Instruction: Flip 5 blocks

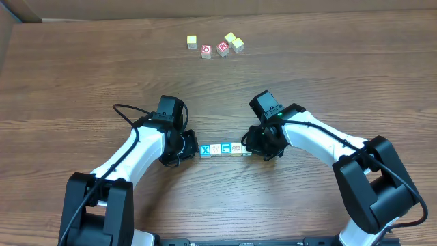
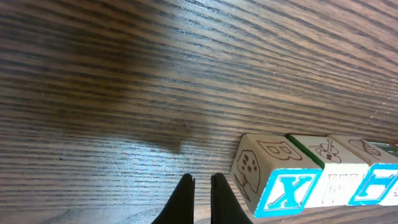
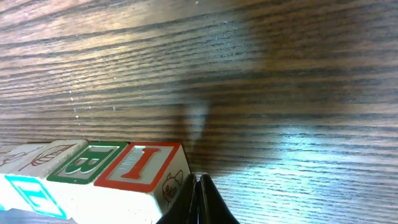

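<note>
Your row of blocks (image 1: 220,148) lies lengthwise between both clenched, empty claws: left claw (image 2: 201,184) just off its X block (image 2: 283,191) end, right claw (image 3: 199,186) just beside the opposite end.

My two arms are built alike: smooth white shells on the long links, matte black housings at every joint. On my left arm (image 1: 130,154) a thin black cable (image 1: 126,109) loops loose beside the white shell. My right arm (image 1: 321,140) has its own black wire (image 1: 328,134) running along the white link, and a small green light (image 1: 278,115) glows near the wrist. Each wrist carries a boxy black camera block (image 1: 169,108). My shoulders are bulky, rounded black blocks (image 1: 379,184). My left gripper (image 2: 202,180) has flat black fingers that narrow to thin tips; my right gripper (image 3: 196,180) has the same, with a slight sheen.
</note>
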Robot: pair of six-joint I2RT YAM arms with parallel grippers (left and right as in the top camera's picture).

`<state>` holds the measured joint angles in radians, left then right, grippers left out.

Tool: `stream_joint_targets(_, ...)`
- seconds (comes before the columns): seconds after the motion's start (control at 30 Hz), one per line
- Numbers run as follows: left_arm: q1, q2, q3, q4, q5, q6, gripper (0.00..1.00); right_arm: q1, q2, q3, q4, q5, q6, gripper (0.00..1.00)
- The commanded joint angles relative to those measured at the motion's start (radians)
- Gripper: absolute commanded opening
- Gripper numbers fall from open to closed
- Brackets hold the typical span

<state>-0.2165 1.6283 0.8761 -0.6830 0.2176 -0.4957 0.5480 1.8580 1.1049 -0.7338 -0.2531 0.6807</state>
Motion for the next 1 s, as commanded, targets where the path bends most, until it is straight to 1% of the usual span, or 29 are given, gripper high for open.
stream_joint_targets(0.0,-0.009,0.036,-0.006,0.010,0.008,-0.006,0.04,0.002,-0.010,-0.005,0.004,-0.011,0.004,0.04)
stream_joint_targets(0.2,-0.008,0.051,-0.004,0.051,0.014,-0.006,0.04,0.002,-0.010,-0.005,0.003,-0.011,0.004,0.04)
stream_joint_targets(0.57,-0.008,0.051,0.005,0.076,0.073,-0.006,0.04,0.002,-0.010,-0.005,0.015,-0.011,0.005,0.04)
stream_joint_targets(0.97,-0.008,0.052,0.005,0.098,0.068,-0.006,0.04,0.002,-0.010,-0.005,0.015,-0.011,0.005,0.04)
